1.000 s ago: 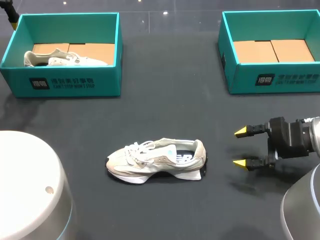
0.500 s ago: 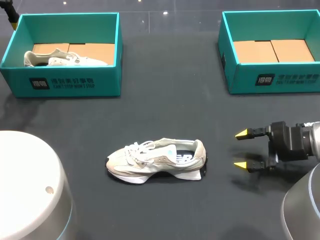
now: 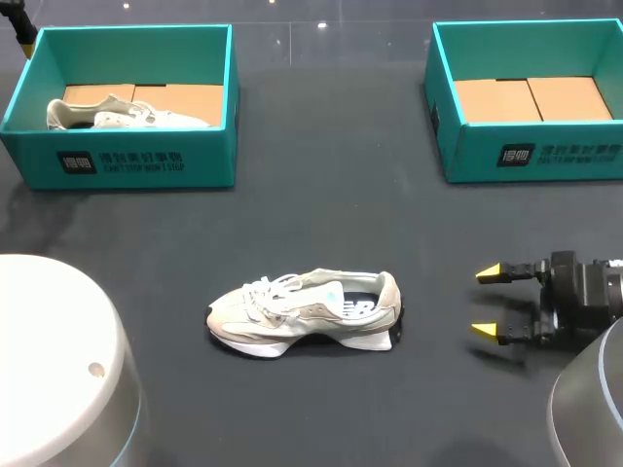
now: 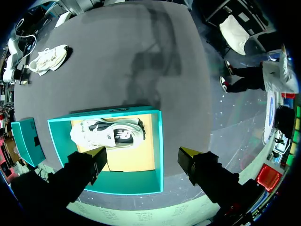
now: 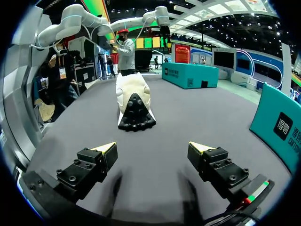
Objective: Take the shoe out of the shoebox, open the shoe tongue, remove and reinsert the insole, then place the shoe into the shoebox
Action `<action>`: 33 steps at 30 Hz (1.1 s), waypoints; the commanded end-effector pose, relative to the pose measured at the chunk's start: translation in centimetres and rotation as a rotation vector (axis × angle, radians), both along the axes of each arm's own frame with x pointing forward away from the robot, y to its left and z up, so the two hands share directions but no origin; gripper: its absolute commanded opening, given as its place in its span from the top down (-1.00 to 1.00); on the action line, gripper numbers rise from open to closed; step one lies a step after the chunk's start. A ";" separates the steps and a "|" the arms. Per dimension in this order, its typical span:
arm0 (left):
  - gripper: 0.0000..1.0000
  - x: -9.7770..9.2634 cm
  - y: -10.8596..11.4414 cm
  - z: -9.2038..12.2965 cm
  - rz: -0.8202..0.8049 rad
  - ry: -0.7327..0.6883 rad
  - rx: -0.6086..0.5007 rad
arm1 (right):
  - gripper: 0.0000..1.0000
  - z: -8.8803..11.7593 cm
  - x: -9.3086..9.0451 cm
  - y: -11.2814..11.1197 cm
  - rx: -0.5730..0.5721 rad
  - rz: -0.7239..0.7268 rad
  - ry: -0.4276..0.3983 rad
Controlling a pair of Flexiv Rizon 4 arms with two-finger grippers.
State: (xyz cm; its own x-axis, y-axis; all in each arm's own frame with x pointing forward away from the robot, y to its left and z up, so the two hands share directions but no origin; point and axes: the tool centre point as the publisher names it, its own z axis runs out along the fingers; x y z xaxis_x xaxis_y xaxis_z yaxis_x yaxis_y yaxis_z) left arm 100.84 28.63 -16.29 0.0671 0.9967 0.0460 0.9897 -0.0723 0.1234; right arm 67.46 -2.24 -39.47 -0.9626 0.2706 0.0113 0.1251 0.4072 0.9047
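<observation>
left tool (image 4: pixel 143 153) and right tool (image 3: pixel 487 302) gape empty. the right should pin the shoe (image 3: pixel 304 313) squarely by its heel.

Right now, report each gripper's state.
Left gripper: open, empty, above the teal shoebox.
Right gripper: open, empty, facing the sneaker.

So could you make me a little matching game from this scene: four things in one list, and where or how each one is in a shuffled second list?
Things:
1. loose shoe
2. left shoebox
3. right shoebox
4. right gripper

States:
A. open, holding nothing
B. only brown cardboard inside
C. on the dark table, outside both boxes
D. holds a second shoe

Pairs: 1-C, 2-D, 3-B, 4-A.
</observation>
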 end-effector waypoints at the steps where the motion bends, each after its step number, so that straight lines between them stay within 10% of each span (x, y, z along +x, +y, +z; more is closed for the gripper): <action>1: -1.00 -0.1 0.0 0.1 -0.001 -0.001 0.001 | -1.00 -0.3 0.3 0.3 0.005 0.011 0.000; 33: -1.00 -0.1 0.0 0.1 -0.001 -0.001 0.001 | -1.00 -0.1 -0.9 5.7 0.031 0.012 0.018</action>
State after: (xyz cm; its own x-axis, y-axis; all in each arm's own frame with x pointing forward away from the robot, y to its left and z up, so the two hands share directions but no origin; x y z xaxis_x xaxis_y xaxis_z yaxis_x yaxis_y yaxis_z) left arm 100.84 28.62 -16.29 0.0672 0.9967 0.0461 0.9897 -0.0724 0.1233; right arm 66.58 2.59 -39.55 -0.9679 0.2483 0.0384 0.1326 0.3751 0.9175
